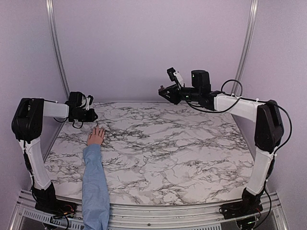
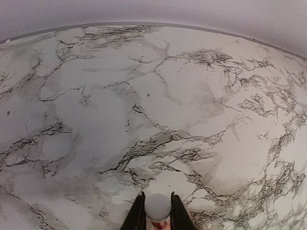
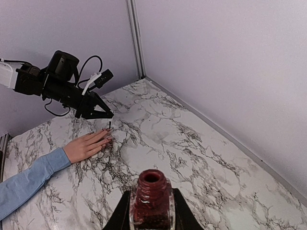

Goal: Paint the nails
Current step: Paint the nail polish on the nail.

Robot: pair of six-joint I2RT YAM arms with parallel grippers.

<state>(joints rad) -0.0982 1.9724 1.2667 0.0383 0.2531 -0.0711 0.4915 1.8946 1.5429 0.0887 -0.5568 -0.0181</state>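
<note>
A light-skinned hand (image 1: 96, 136) in a light blue sleeve (image 1: 94, 182) lies flat on the marble table at the left. Its nails (image 3: 111, 137) look dark red in the right wrist view. My left gripper (image 1: 92, 115) hovers just beyond the fingertips, shut on the white cap (image 2: 158, 207) of the polish brush. The thin brush (image 3: 110, 124) points down right by the fingertips. My right gripper (image 1: 165, 92) is raised over the table's far middle, shut on an open bottle of dark red polish (image 3: 152, 196).
The marble tabletop (image 1: 182, 143) is walled by lilac panels at the back and sides. Metal posts (image 1: 56, 48) stand in the back corners. The sleeved forearm runs from the near edge up to the left arm.
</note>
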